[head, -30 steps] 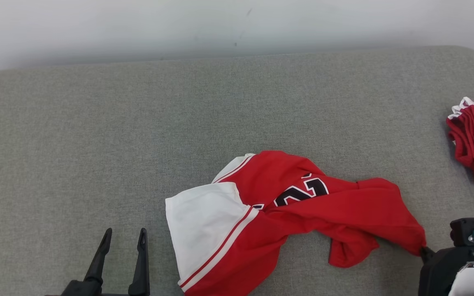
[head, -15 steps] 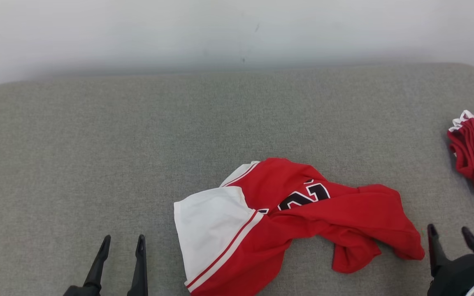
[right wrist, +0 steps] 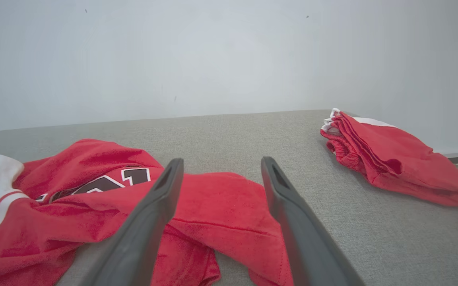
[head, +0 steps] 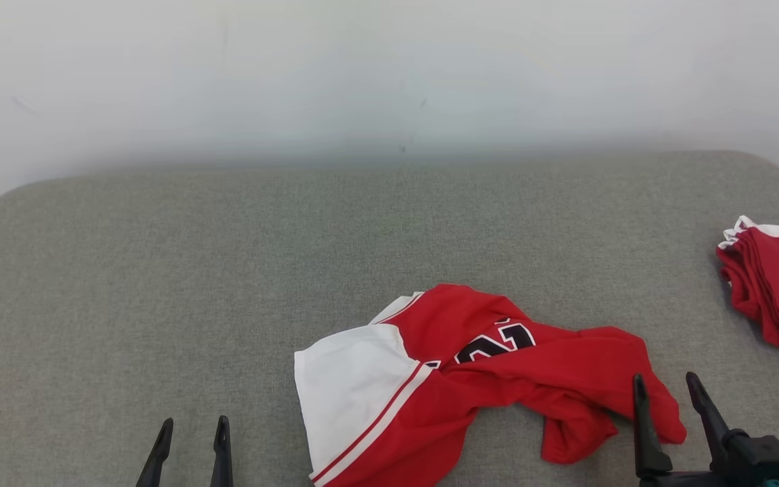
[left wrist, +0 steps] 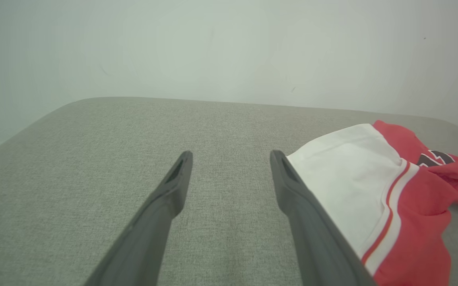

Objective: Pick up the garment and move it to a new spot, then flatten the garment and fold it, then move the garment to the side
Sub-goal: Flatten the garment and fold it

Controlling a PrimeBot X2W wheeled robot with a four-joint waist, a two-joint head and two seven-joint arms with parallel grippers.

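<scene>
**A:** What's there, biggest first, and how many of each?

**B:** One grey padded surface (head: 159, 284) with rounded far corners, and one pale wall (head: 362, 67) behind it. Two red garments lie on the padding. There are two grippers, each with two dark fingers.

**A:** Where is the garment to be moved?

**B:** The crumpled garment (head: 470, 392) lies at the near edge of the surface, right of the middle in the head view. It is bunched, not flat.

**A:** Which way does it run?

**B:** Its long axis goes left to right across the robot's front. The white panel (head: 356, 379) with its red stripe is at the robot's left end. The all-red end trails off to the right. A black number print (head: 498, 341), partly folded under, sits near the middle.

**A:** And the other one?

**B:** The folded red garment (head: 775, 297) with white trim lies at the far right, well apart from the first.

**A:** The grippers?

**B:** The left gripper (head: 195, 421) is low on the left, jaws apart over bare padding, just beside the white panel. The right gripper (head: 664, 377) has its jaws spread too, clamped on nothing, over the red end. It does not touch the cloth.
</scene>
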